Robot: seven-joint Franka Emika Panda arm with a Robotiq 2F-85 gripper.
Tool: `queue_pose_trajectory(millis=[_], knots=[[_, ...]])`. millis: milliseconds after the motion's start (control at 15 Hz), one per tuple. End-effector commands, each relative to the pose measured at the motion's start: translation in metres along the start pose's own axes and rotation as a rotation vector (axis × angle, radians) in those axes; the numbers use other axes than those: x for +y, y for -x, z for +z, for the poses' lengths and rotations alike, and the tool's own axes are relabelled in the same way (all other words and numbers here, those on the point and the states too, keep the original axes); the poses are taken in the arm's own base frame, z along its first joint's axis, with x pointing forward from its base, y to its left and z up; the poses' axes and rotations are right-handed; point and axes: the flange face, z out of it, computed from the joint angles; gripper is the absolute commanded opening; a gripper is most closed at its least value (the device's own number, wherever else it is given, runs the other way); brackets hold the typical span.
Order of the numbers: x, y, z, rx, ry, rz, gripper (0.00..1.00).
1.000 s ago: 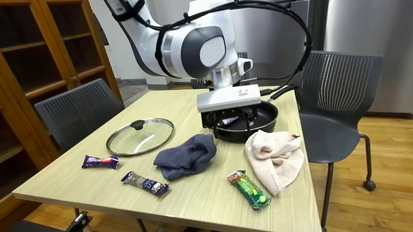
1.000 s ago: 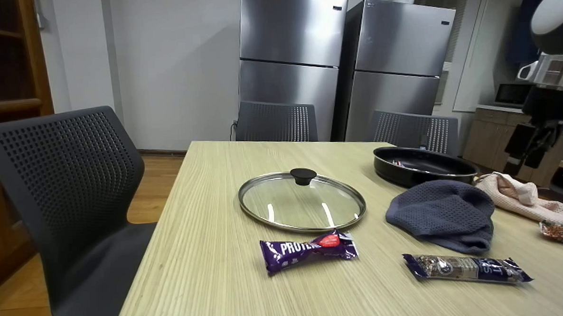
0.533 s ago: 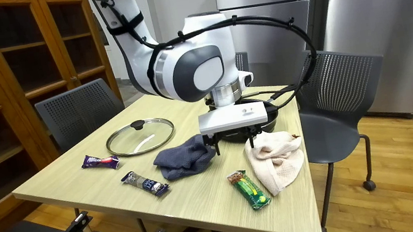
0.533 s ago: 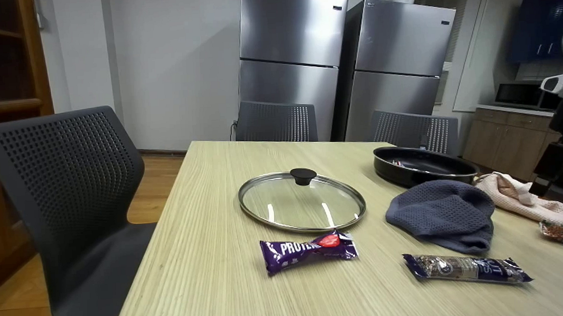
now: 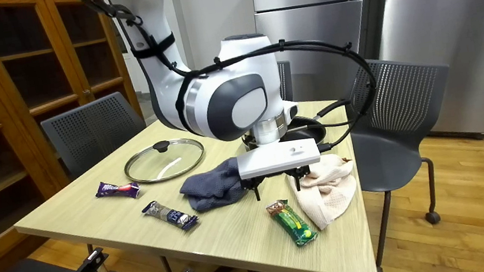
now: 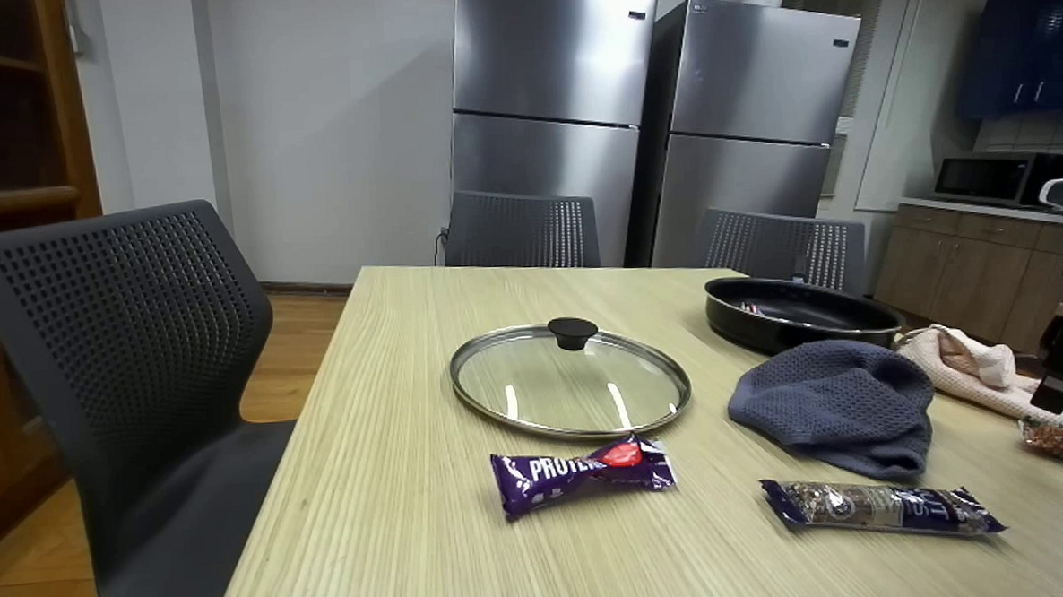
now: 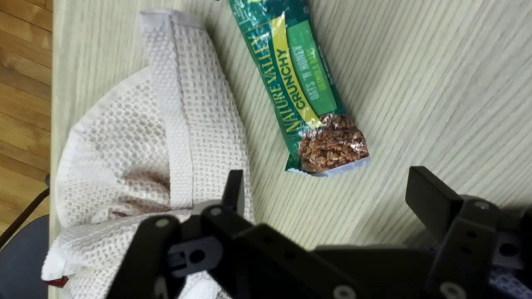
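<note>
the green flat foil-wrapped granola bar [image 7: 297, 83], yellow stripe & all, lies on the pale wood-grain table [image 5: 232, 233], ahead of the black jointed fingers [image 7: 434, 201]: up-frame from them in the wrist view, its near end within the width of the gap, i.e. betw. the lines of the 2 tips. fingers are spread wide, nothing betw. them, & apart from the bar. in an exterior view they hang on the side of the bar toward the black round frying pan [image 5: 312, 137].

long axis: bar runs lengthwise away from the fingers, approx. square to the line joining the tips, but w/ a slant. its brown oat-print end [image 7: 332, 143] faces the fingers; the far green end leans toward the side of the pale-pink crumpled waffle-knit cloth [image 7: 212, 104]. in an exterior view that far end points roughly at the table's nearest corner.

pink cloth is just beside the bar, a strip of bare table betw. them in the wrist view. 1 finger overlaps the cloth's edge there; can't tell re: contact. the dark navy crumpled waffle-knit cloth [image 5: 213, 186] is on the opp. side, near the other tip.
</note>
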Motion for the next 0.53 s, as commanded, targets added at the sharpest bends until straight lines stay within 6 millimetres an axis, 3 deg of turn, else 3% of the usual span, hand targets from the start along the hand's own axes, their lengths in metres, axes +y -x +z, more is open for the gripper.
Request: queue_pose_trajectory(millis=[0,467], knots=[[0.0,0.005,0.017,-0.01,-0.008,-0.05,1.0],[0.005,0.021,0.037,-0.056,0.003,-0.099,1.0]])
